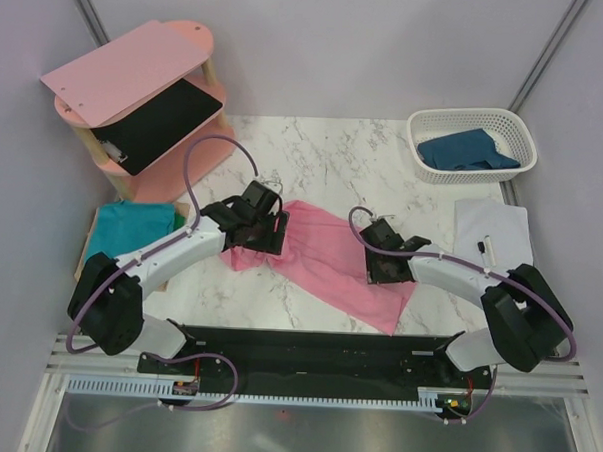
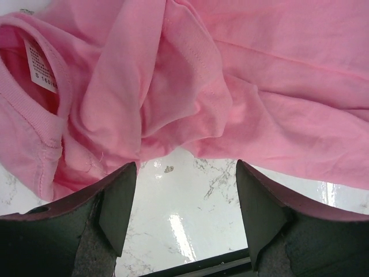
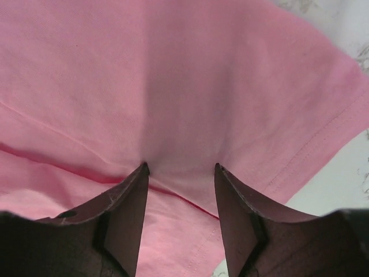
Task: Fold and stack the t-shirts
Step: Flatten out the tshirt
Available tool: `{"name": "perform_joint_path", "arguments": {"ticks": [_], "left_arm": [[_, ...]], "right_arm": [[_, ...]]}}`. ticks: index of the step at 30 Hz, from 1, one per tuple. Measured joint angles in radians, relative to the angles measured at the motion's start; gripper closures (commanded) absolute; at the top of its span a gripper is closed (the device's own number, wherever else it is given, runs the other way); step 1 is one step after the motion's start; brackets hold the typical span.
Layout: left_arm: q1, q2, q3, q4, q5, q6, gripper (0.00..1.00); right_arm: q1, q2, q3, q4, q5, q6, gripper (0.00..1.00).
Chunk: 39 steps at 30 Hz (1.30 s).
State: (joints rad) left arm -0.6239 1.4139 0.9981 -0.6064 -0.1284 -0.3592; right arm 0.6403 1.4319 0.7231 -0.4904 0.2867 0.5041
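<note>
Pink shirt (image 1: 330, 262) lay crumpled on the middle of the counter (image 1: 335, 157), long axis running from left-centre toward the near right corner. Right gripper (image 3: 180, 167) was over the near hem end, jaws half open and closing, tips on cloth, nothing pinched. Left gripper (image 2: 187, 167) was at the collar end, jaws wide over bare counter, cloth just past the tips. Neck tag (image 2: 41, 66) read "S 160/", rest cut off. Teal shirt (image 1: 131, 229) at left edge; blue shirt (image 1: 465, 151) in basket (image 1: 473, 118), far right corner.
</note>
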Motion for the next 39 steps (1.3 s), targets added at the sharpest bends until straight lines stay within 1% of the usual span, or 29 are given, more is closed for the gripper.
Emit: {"name": "perform_joint_path", "arguments": {"ticks": [2,3,4,6,9,14,22,25,30,34,39], "left_arm": [[0.000,0.003,0.006,0.000,0.000,0.000,0.23],[0.000,0.005,0.010,0.000,0.000,0.000,0.23],[0.000,0.007,0.013,0.002,0.000,0.000,0.24],[0.000,0.013,0.020,0.004,-0.001,0.000,0.23],[0.000,0.024,0.022,0.004,-0.005,0.000,0.23],[0.000,0.057,0.025,0.004,-0.035,0.000,0.23],[0.010,0.206,0.127,-0.024,-0.133,-0.003,0.26],[0.037,0.243,0.154,-0.033,-0.154,-0.004,0.26],[0.120,0.277,0.171,-0.047,-0.165,-0.003,0.27],[0.174,0.288,0.185,-0.058,-0.171,-0.003,0.27],[0.194,0.293,0.216,-0.059,-0.193,0.001,0.27]], "right_arm": [[0.009,0.018,0.016,-0.002,0.003,0.001,0.61],[0.016,0.025,0.022,-0.002,0.004,0.003,0.82],[0.021,0.028,0.023,0.001,0.006,0.002,0.90],[0.034,0.035,0.026,0.006,0.010,0.010,0.98],[0.041,0.037,0.028,0.004,0.023,0.020,1.00],[0.044,0.036,0.041,-0.025,0.057,0.024,1.00],[0.045,-0.011,0.137,-0.101,0.142,0.011,1.00],[0.045,-0.029,0.172,-0.109,0.183,-0.005,1.00],[0.045,-0.022,0.202,-0.108,0.245,-0.039,1.00],[0.039,0.026,0.231,-0.098,0.282,-0.067,1.00],[0.023,0.085,0.281,-0.084,0.312,-0.101,1.00]]}}
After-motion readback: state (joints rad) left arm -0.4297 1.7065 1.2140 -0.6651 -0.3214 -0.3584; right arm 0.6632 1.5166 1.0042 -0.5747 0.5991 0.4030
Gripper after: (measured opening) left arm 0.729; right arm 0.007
